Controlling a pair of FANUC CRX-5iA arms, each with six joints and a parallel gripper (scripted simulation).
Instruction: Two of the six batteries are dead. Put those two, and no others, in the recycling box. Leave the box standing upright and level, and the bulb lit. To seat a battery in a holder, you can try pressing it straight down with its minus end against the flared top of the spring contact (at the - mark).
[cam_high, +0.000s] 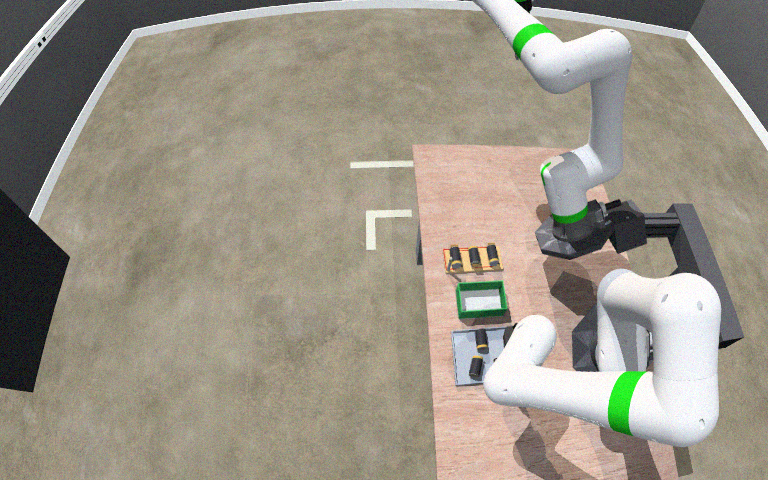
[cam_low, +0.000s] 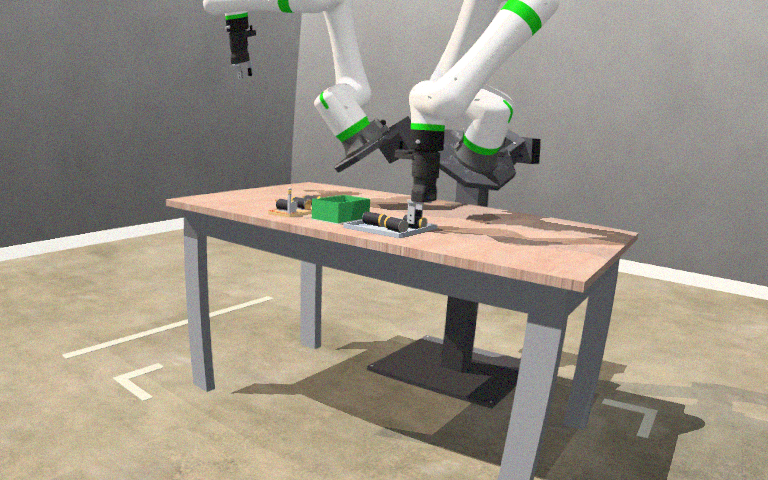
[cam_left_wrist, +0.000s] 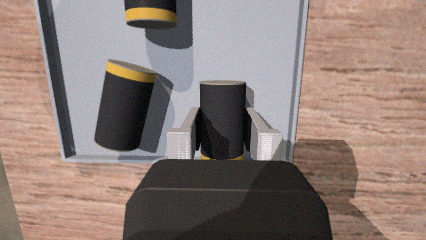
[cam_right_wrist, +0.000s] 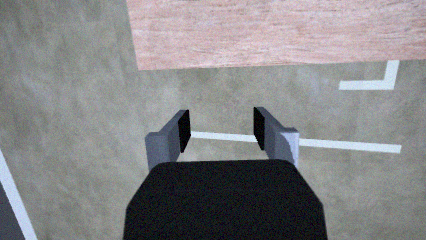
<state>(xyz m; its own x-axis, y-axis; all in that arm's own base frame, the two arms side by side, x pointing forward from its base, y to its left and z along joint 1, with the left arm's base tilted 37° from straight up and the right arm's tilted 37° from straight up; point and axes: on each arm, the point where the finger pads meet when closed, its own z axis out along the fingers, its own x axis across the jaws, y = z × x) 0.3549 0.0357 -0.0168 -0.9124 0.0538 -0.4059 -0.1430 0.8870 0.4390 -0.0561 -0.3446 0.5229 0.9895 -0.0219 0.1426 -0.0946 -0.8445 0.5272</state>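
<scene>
My left end effector (cam_low: 415, 218) (cam_left_wrist: 222, 120) pinches a black battery (cam_low: 423, 222) (cam_left_wrist: 222, 117) — low centre of the wrist frame, between my fingers, inside the grey tray (cam_high: 453, 357) (cam_low: 373, 230) (cam_left_wrist: 54, 90). My right end effector (cam_low: 244, 72) (cam_right_wrist: 221, 121) — upper left of the exterior frame — is spread.

Pinkish wood-grain table (cam_high: 470, 198) (cam_low: 509, 249) (cam_left_wrist: 360, 75) (cam_right_wrist: 280, 30); on it, yellow holder board (cam_high: 466, 268), green box (cam_high: 481, 314) (cam_low: 331, 210), grey tray (cam_high: 464, 350) (cam_low: 373, 229) (cam_left_wrist: 210, 50), all apparently flat.

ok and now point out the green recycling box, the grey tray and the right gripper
green recycling box (cam_high: 481, 314) (cam_low: 328, 210): top view, front wall; exterior view, side wall
grey tray (cam_high: 463, 355) (cam_left_wrist: 250, 47): top and left wrist views, bare floor
right gripper (cam_low: 244, 72) (cam_right_wrist: 221, 121): exterior and right wrist views, midway between fingertips
</scene>
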